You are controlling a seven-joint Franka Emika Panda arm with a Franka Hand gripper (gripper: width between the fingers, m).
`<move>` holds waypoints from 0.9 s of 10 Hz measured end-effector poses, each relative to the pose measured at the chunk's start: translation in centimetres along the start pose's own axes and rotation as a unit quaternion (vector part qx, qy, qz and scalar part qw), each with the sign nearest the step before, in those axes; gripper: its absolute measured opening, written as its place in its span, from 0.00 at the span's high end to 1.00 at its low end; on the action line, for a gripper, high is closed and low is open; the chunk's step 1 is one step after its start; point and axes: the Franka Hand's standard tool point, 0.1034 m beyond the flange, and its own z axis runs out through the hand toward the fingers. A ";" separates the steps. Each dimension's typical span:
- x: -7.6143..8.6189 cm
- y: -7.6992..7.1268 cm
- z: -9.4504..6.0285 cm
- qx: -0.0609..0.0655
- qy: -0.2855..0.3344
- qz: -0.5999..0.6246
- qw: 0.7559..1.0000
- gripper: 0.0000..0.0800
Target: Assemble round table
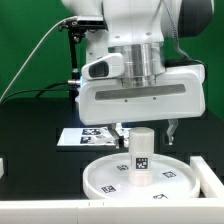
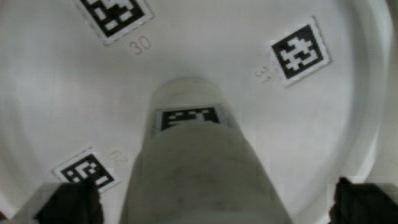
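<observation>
The large rimmed round disc [image 1: 108, 178] lies flat on the black table, tags facing up. The short cylindrical post [image 1: 143, 155] stands upright on its middle. My gripper [image 1: 146, 131] hangs right above the post, one finger on each side of its top. In the wrist view the post [image 2: 205, 140] runs up the middle over the disc [image 2: 214, 45]. The dark fingers [image 2: 75, 205] flank it with a gap on both sides, so the gripper [image 2: 217, 205] is open and holds nothing. The cross-shaped foot is out of view.
The marker board [image 1: 82, 137] lies on the table behind the disc, toward the exterior view's left. A plain white block [image 1: 207, 172] stands by the disc at the exterior view's right. A white ledge [image 1: 40, 212] runs along the front.
</observation>
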 end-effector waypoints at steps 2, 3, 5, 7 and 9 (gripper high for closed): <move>0.1 0.3 0.0 -0.001 0.000 0.014 1.000 0.48; 0.1 0.6 0.0 -0.001 0.000 0.037 0.999 0.48; 0.1 0.6 0.1 -0.002 0.000 0.141 0.990 0.48; 0.1 0.6 0.1 -0.002 0.000 0.242 0.970 0.48; 0.1 0.5 0.1 -0.001 0.000 0.346 0.938 0.48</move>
